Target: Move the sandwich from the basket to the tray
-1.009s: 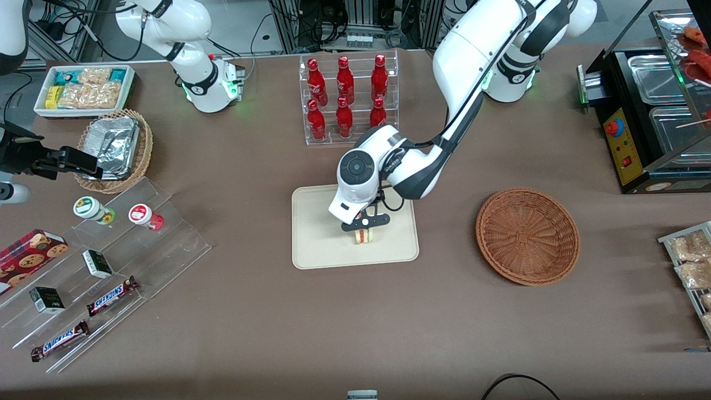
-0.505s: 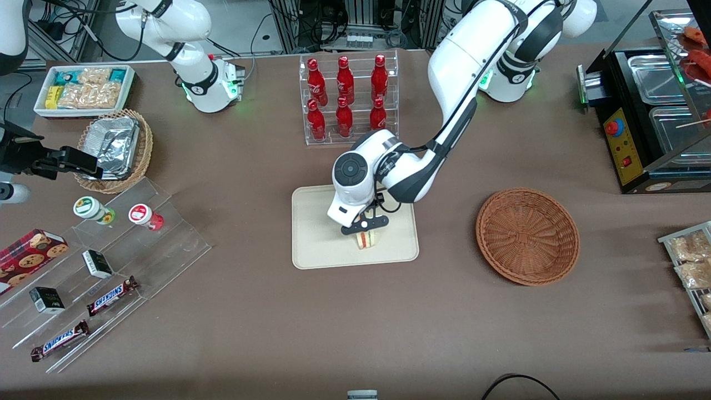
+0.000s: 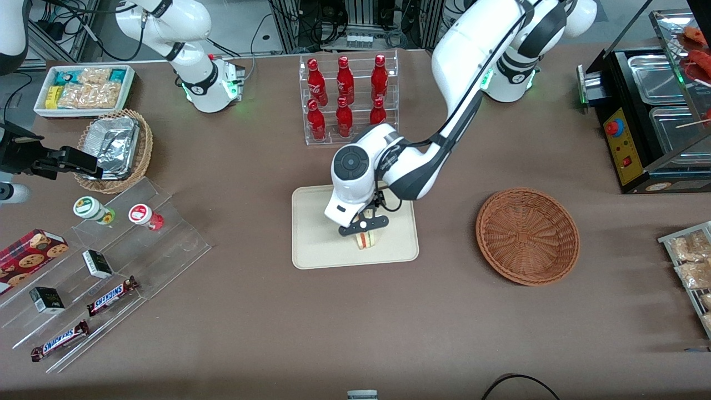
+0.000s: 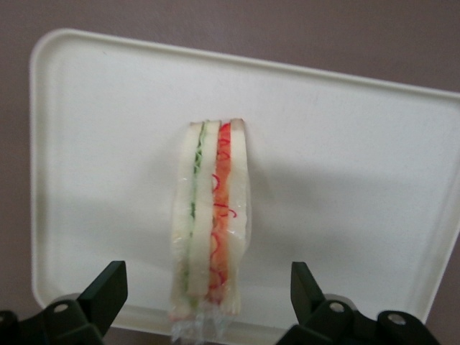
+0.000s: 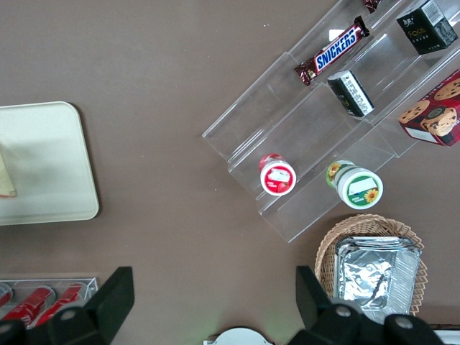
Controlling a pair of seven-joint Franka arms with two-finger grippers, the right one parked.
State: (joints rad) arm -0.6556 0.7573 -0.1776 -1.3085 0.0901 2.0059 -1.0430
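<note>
Brown tabletop (image 3: pixel 233 311) carries SNICKERS bars (image 3: pixel 113 295); the gripper (image 4: pixel 208 305), spread wide, hovers over the sandwich (image 4: pixel 210 226) on the tray (image 4: pixel 345 165).

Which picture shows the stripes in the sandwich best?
The left wrist view: the sandwich stands on the tray, green and red layers plain, between the open gripper fingers. The front view shows it small, partly under the gripper. The right wrist view catches only a sliver at its edge.
</note>
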